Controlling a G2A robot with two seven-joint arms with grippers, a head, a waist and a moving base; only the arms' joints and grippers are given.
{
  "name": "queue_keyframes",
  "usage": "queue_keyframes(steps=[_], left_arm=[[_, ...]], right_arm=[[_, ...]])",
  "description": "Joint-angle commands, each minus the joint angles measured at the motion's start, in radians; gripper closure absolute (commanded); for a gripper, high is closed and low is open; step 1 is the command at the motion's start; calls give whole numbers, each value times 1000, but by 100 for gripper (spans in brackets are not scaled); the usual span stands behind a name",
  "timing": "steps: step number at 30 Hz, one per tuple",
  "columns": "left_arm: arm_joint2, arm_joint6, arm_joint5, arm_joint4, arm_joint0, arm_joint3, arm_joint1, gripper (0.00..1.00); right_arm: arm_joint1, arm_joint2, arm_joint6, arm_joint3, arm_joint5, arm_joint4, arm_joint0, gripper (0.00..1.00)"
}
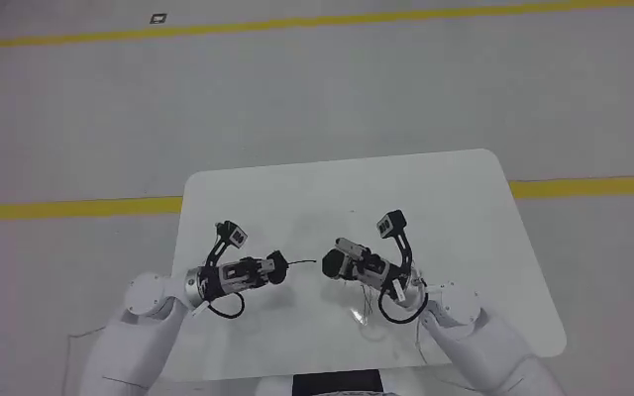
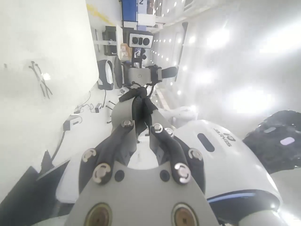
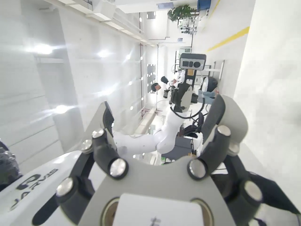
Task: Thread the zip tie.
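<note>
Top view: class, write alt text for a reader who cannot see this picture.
Over a white table, the left gripper, fingers shut, holds a thin black zip tie that points toward the open right gripper, which faces it close by. A few spare zip ties lie on the table nearer the robot.
</note>
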Motion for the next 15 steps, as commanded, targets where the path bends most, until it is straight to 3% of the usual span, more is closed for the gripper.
queue_keyframes(steps=[1,3,9,12,15], left_arm=[[7,-28,-18,-9,-19,33,0,100],[4,-4,-31,-6,-34,61,0,100],[11,16,-34,5,-35,53,-1,100],[17,3,-46,0,-40,64,0,100],[18,-52,-74,1,-49,78,4,100]], right_arm=[[0,-4,36,11,19,7,12,0],[0,-4,36,11,19,7,12,0],[-3,-13,27,13,26,25,9,0],[-7,-31,60,38,50,64,24,0],[-13,-51,108,69,81,118,43,0]])
